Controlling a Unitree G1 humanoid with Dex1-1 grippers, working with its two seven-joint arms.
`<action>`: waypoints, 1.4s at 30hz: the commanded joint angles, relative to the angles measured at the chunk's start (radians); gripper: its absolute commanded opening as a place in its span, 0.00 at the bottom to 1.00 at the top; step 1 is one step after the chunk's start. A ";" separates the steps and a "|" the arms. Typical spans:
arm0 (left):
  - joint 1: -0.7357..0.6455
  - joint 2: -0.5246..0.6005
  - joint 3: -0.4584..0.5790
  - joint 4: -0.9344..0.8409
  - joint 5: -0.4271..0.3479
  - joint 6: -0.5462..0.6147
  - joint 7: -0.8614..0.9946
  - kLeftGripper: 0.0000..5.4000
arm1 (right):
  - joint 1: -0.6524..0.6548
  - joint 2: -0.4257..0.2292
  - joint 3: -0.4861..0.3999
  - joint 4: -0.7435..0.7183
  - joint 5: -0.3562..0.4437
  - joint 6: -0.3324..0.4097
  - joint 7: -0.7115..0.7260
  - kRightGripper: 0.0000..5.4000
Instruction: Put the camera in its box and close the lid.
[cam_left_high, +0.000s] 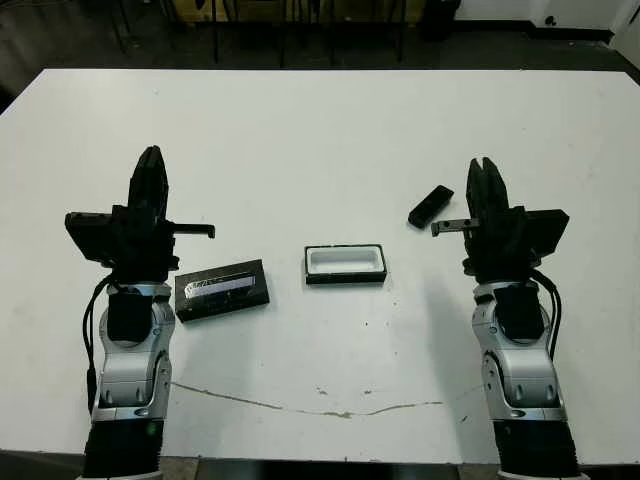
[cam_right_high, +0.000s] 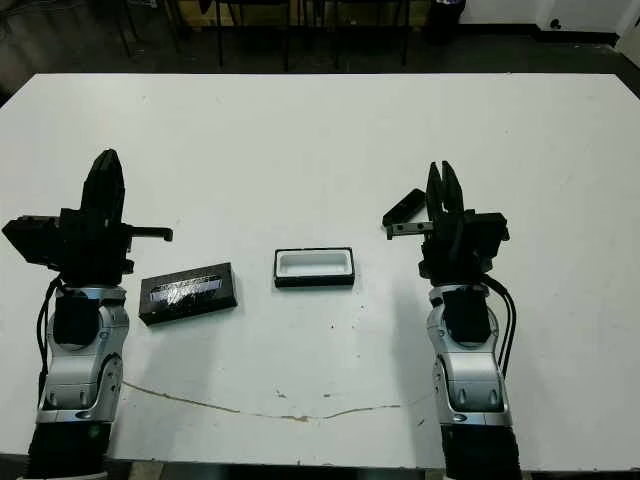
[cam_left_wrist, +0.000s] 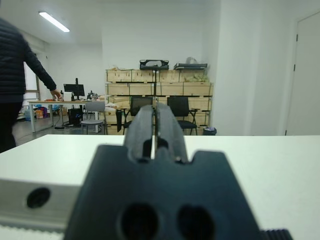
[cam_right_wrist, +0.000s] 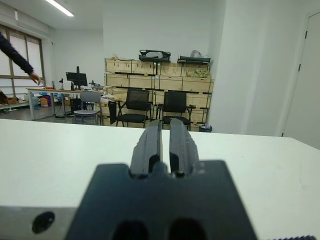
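A white table (cam_left_high: 320, 130) is lying mostly bare. An open box (cam_left_high: 345, 264) is sitting at the centre, with clear space all around it. A lid (cam_left_high: 222, 290) is lying apart to its left; a camera (cam_left_high: 430, 206) is lying apart to its right, just beside the right gripper (cam_left_high: 487, 170).

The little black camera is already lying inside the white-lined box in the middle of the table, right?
Not quite. The box is in the middle of the table, but it is empty: only its white lining shows. The camera lies on the table apart from it, near the right gripper. The left eye view shows this.
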 joint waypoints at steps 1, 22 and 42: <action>0.029 0.000 -0.005 0.005 0.004 0.003 0.000 0.00 | 0.023 -0.004 0.000 0.010 0.007 -0.003 0.008 0.00; 0.039 -0.001 -0.024 0.022 0.001 -0.015 -0.003 0.00 | -0.333 -0.276 -0.076 0.196 -0.054 0.126 0.090 0.00; 0.058 0.002 -0.025 0.029 -0.019 -0.032 -0.021 0.00 | -1.016 -0.411 0.194 1.223 -0.303 0.035 0.358 0.00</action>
